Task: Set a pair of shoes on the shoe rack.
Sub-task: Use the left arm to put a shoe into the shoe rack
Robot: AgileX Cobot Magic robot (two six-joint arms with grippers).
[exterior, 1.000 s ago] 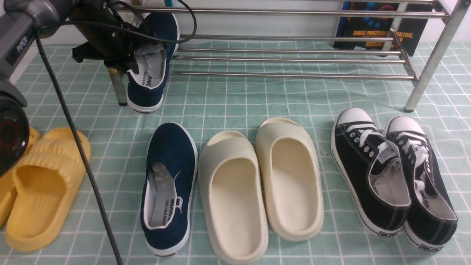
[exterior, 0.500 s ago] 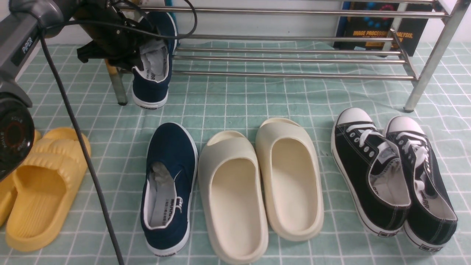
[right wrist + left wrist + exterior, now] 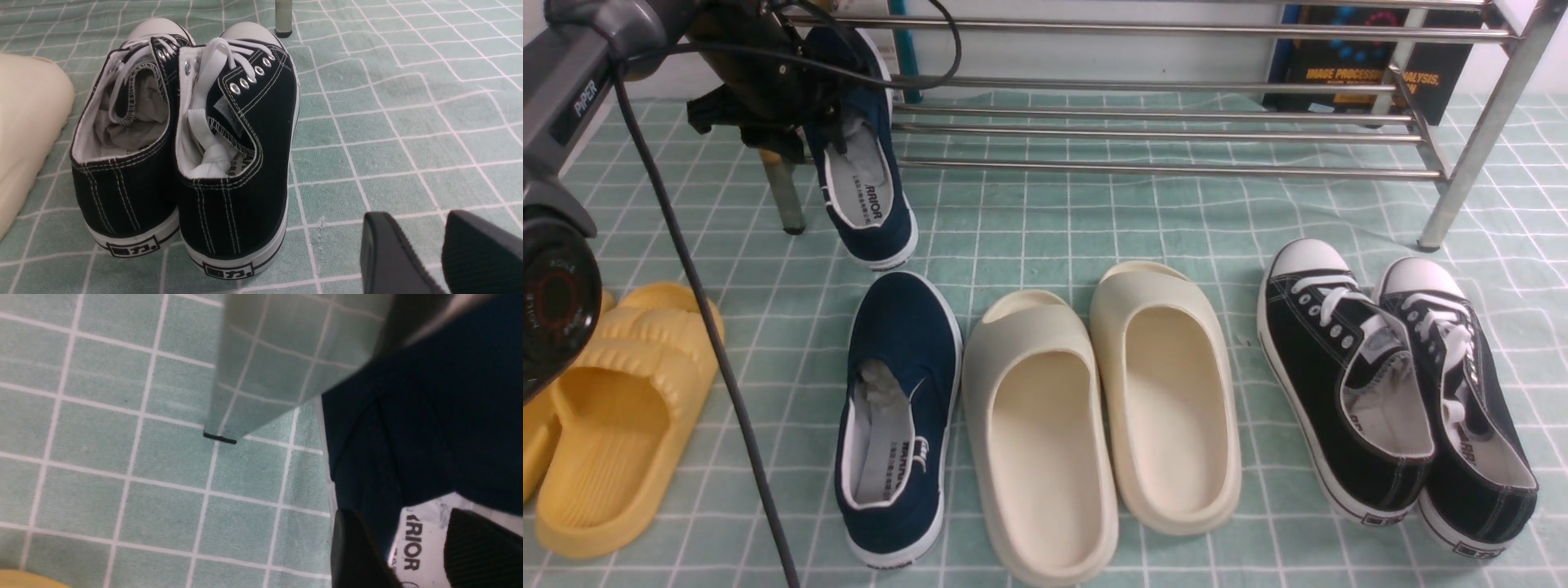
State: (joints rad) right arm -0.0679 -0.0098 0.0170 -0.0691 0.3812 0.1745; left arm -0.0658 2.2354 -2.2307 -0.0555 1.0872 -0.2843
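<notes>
Front view, clutter: from the flat navy shoe (image 3: 898, 408) you have the cream slides (image 3: 1037, 441) touching it at 3 o'clock. The black sneakers (image 3: 1339, 384) sit farther out at 3, and the yellow slides (image 3: 613, 416) at 9.
Front view, obstruction: a black cable (image 3: 711, 343) drops from the left arm and crosses between the yellow slides and the flat navy shoe. A book (image 3: 1364, 61) stands behind the rack at 1 o'clock.
Front view, room: the shoe rack (image 3: 1160, 131) spans 12 o'clock. Its lower bars run uncovered from the raised shoe to the right legs, and a strip of checked cloth (image 3: 1094, 220) lies open before it.
Front view, task shoe: the raised navy shoe (image 3: 870, 180) is at 12 o'clock of the flat one, tilted, with its toe up over the rack's left end and its heel down. You cannot tell whether the heel touches the cloth.
Front view, left gripper: the left gripper (image 3: 827, 129) sits at that shoe's opening, and the arm hides its jaws.
Left wrist view, grip: the fingers (image 3: 355, 555) stand parted, one outside the navy wall and one over the white lining lettered "RIOR".
Left wrist view, edge: a rack leg (image 3: 261, 367) stands just beside the shoe.
Right wrist view, right gripper: the right gripper (image 3: 421, 228) hangs low over bare cloth, its jaws apart and holding nothing. The black sneakers' heels are just beside it.
</notes>
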